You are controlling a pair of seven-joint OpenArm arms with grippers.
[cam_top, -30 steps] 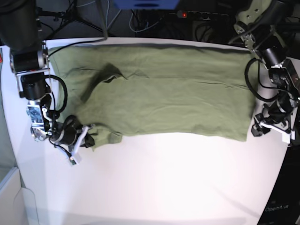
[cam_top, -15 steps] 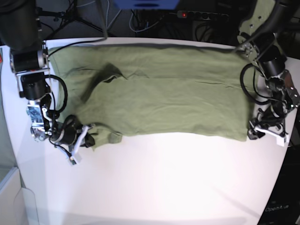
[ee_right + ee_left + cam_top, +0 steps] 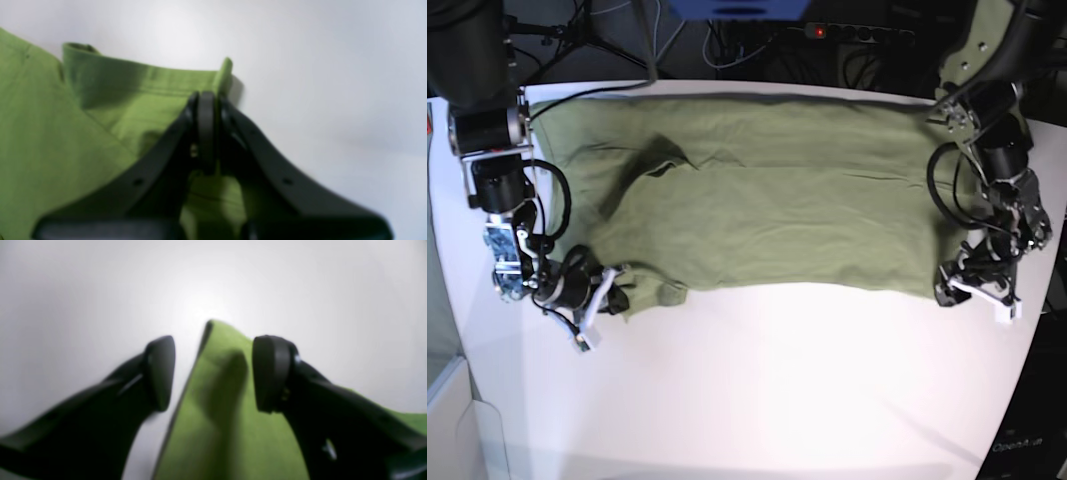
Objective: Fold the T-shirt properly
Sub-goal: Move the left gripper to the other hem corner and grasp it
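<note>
The sage-green T-shirt (image 3: 767, 200) lies spread flat across the far half of the white table (image 3: 777, 400). My right gripper (image 3: 617, 295) is at the shirt's near left corner. In the right wrist view this gripper (image 3: 206, 100) is shut on a raised fold of the T-shirt (image 3: 66, 133). My left gripper (image 3: 949, 290) sits low at the shirt's near right corner. In the left wrist view it (image 3: 215, 373) is open, and a pointed corner of the T-shirt (image 3: 217, 433) lies on the table between its fingers (image 3: 160, 373), not pinched.
Cables and a power strip (image 3: 857, 30) run behind the table's far edge. A pale bin (image 3: 447, 420) stands off the table's near left side. The table's right edge curves away just beyond my left arm (image 3: 997, 150).
My left gripper has moved leftward and down to the shirt's near right corner, still open. The right gripper and the shirt have not moved.
</note>
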